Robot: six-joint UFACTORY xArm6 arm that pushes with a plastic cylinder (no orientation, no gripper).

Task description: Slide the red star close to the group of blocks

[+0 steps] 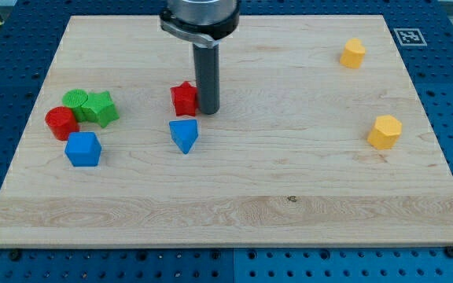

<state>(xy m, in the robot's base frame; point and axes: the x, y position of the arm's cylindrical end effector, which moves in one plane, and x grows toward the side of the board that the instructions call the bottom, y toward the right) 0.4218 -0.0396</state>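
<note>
The red star (184,98) lies left of the board's middle. My tip (208,111) stands right against the star's right side. A blue triangle block (184,134) lies just below the star. At the view's left sits a group: a green round block (75,100), a green star (99,108), a red cylinder (60,123) and a blue cube-like block (82,148). The star is apart from this group, about a hand's width to its right.
The wooden board (289,196) rests on a blue perforated table. Two yellow blocks lie at the view's right, a heart near the top (353,53) and a hexagonal one lower (384,131). A marker tag (408,35) sits at the board's top right corner.
</note>
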